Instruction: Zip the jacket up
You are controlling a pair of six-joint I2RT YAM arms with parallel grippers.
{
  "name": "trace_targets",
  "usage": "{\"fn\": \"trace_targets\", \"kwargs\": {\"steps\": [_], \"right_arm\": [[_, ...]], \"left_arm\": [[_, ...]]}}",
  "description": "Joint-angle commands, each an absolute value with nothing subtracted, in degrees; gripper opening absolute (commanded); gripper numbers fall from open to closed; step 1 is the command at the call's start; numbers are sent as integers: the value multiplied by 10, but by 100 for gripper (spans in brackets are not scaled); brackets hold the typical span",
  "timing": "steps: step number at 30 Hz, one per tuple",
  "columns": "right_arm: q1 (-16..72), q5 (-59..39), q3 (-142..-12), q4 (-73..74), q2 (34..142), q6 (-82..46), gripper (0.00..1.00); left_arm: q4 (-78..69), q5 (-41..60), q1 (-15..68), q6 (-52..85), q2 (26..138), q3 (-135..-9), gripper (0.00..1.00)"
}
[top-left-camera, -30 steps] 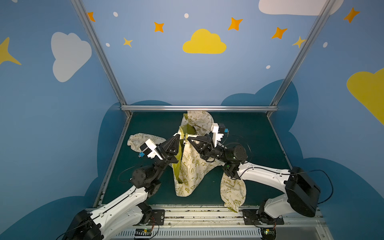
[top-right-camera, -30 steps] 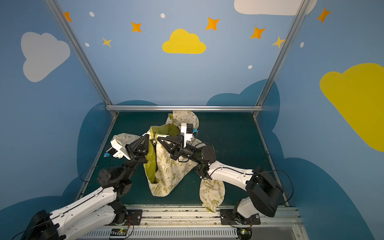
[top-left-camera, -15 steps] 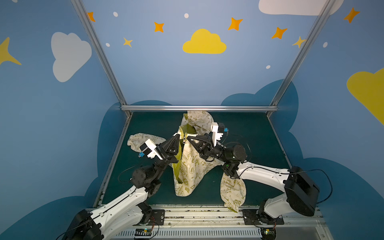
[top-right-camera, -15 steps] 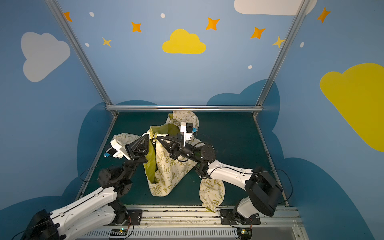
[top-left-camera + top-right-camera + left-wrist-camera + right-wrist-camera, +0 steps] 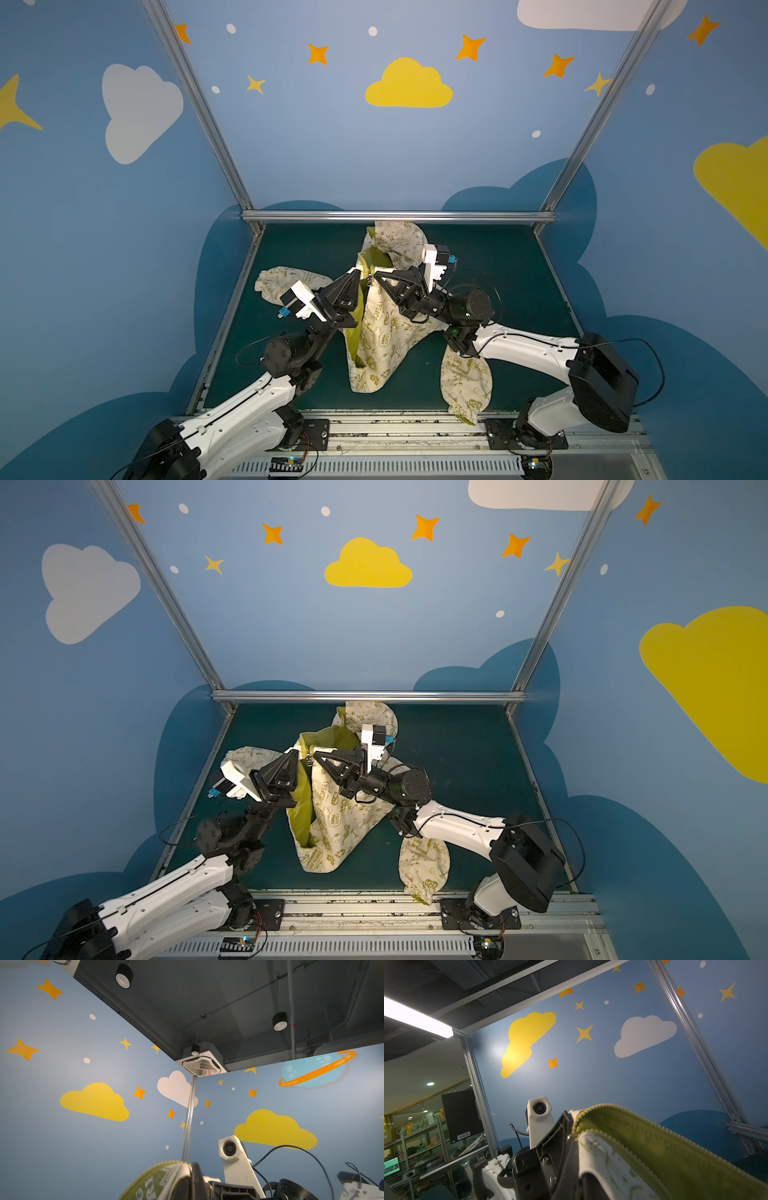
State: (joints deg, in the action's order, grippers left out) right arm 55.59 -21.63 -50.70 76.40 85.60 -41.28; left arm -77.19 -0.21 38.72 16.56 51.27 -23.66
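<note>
Left sleeve [image 5: 276,282] lies flat toward the left edge of the counter [image 5: 291,249], cuff outward.

Left pincer [image 5: 355,275]: pressed together, pinching the jacket [image 5: 382,332] at its left front edge. In the left wrist view a run of zipper teeth [image 5: 149,1169] curves up right beside my finger.

The jacket sits mid-counter, lifted into a tent where my two tips nearly meet. Its long axis runs back to front: hood [image 5: 395,241] at the back edge, hem [image 5: 365,384] draped down near the front edge. The front gapes to the left, olive lining [image 5: 353,340] showing along most of its length. Judgement: the zip is largely undone.

Right pincer [image 5: 377,275]: pressed together too, pinching the other front edge just beside the left tip. The right wrist view shows both tooth rows [image 5: 623,1109] running away from me with a gap between them. I cannot tell whether I hold the slider or only fabric.

Right sleeve [image 5: 465,386] hangs down to the front edge, under my right arm.

Step in hand, as I judge it: tension the two edges so the teeth line up.
- Keep one tip as anchor and pull along the long axis, not sideways.
- Keep the rows parallel; slack fabric would jam.
- Watch that the lining is not dragged into the teeth.
</note>
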Motion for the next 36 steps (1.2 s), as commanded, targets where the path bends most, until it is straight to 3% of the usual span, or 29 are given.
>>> {"fn": "trace_targets", "kwargs": {"steps": [1, 36], "right_arm": [[558, -208, -530, 798, 850, -412, 0], [581, -178, -527, 804, 813, -395, 0]], "left_arm": [[-787, 4, 392, 148, 505, -254, 3], [-793, -36, 401, 102, 493, -228, 3]]}}
